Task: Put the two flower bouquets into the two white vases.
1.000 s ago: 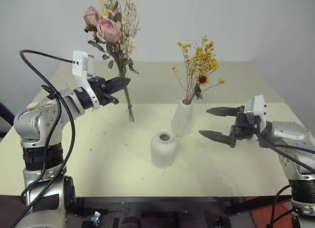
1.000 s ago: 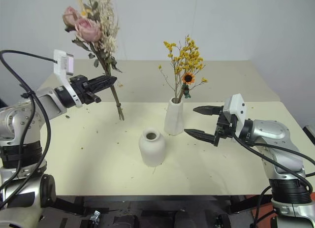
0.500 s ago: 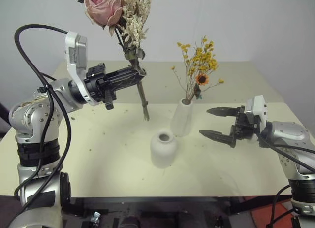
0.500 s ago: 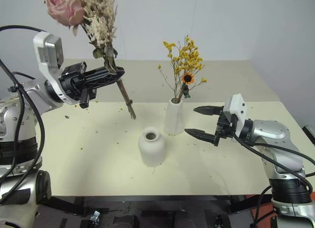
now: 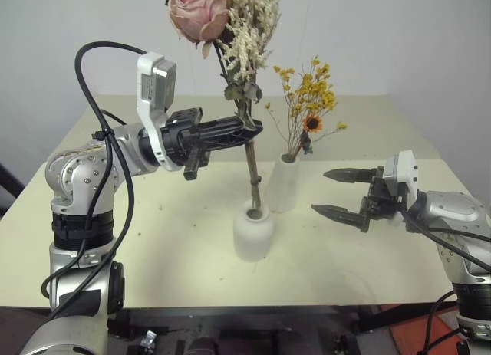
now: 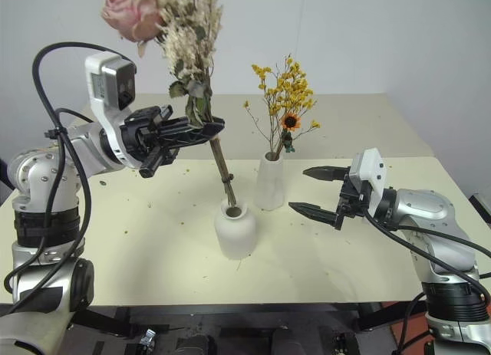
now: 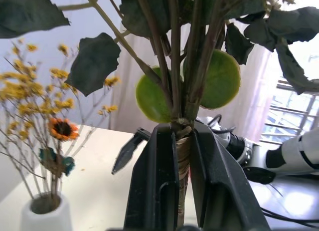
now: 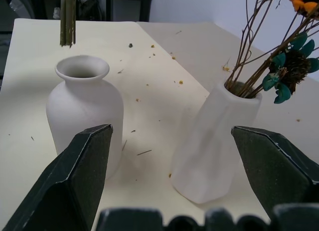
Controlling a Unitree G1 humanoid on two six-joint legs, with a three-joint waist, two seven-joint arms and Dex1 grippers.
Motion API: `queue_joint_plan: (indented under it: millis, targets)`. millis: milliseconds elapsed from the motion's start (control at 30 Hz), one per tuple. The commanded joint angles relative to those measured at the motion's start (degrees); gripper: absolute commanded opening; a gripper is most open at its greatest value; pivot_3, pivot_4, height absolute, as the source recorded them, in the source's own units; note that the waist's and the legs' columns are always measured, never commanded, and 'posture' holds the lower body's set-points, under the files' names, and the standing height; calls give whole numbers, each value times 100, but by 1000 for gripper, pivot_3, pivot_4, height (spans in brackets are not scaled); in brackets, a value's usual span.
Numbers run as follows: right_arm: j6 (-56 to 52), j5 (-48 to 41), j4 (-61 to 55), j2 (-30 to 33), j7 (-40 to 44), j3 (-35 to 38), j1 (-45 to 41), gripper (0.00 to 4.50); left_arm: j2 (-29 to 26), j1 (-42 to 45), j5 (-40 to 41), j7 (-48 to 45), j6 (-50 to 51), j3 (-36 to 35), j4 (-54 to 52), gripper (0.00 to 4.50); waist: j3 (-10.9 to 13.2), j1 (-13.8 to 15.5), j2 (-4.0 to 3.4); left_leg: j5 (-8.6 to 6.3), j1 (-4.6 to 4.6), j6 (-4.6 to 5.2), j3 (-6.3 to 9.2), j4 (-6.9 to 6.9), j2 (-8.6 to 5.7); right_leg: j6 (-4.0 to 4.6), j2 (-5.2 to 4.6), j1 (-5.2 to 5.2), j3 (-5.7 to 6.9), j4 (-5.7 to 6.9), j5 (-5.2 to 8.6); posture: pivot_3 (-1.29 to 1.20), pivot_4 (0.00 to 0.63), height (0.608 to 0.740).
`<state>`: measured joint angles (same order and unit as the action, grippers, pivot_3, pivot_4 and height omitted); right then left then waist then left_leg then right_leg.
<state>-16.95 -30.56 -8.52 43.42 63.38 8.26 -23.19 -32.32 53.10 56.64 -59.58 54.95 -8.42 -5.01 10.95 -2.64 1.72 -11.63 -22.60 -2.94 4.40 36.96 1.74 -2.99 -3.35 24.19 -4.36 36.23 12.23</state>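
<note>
My left gripper point(image 5: 253, 128) is clamped on the stems of the rose bouquet point(image 5: 230, 33), which I hold almost upright above the table point(image 5: 153, 232). The stem ends hang just over the mouth of the squat vase point(image 5: 253, 232), slightly behind it; I cannot tell if they are already inside. Just beside it, further back and to my right, stands the tall vase point(image 5: 284, 185) with the yellow bouquet point(image 5: 311, 94) in it. Its thin twigs come near to the leaves of my roses. My right gripper point(image 5: 341, 192) hovers with its fingers wide apart, empty, near the two vases on my right side. Small plant crumbs point(image 8: 149, 46) lie on the table.
</note>
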Motion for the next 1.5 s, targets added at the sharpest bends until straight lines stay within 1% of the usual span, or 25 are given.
queue_joint_plan:
  millis: [33, 333, 667, 867, 1167, 1333, 1500]
  targets:
    - [-14, -139, -241, 123, -35, 282, 64, 4500, -18, 44, 62, -132, -8, 73, -73, 103, 0, 5, 0, 0, 0, 0, 0, 0, 0, 0, 0, 0, 0, -1, 0, 0, 150, 740]
    - [-73, -245, -323, 206, 78, 343, 172, 4500, 14, -27, -207, -255, -191, 259, 58, 103, 0, -2, 0, 0, 1, 0, 0, 0, 0, 0, 1, 0, 0, 0, 0, 0, 150, 740]
    - [-36, -277, -322, 248, 95, 386, 240, 4500, 4, 67, -335, -323, -290, 252, 269, 103, 0, 3, 0, 0, -1, 0, 0, 0, 0, -1, 0, 0, 0, -2, 1, 0, 150, 740]
    - [-26, -275, -326, 239, 81, 384, 260, 4500, 125, 279, -320, -223, -268, 187, 510, 103, 0, 11, 0, 0, -1, 0, 0, 0, -1, -1, 0, 0, 0, -3, 1, 0, 150, 740]
    - [-7, -250, -314, 212, 44, 364, 255, 4500, 96, 380, -353, -262, -238, 186, 662, 103, 0, 3, 0, 0, -1, 0, 0, 0, 0, -1, 0, 0, 0, -2, 1, 0, 150, 740]
    - [3, -255, -316, 209, 44, 370, 261, 4500, 76, 311, -464, -293, -277, 277, 626, 103, 0, 5, 0, 0, -2, 0, 0, -1, 0, -2, 0, 0, 0, -4, 1, 0, 150, 740]
    - [-22, -281, -372, 224, 43, 391, 324, 4500, 57, 185, -752, -385, -419, 464, 600, 103, 0, 9, 0, 0, -2, 0, 0, -1, 0, -2, 0, 0, 0, -3, 1, 0, 150, 740]
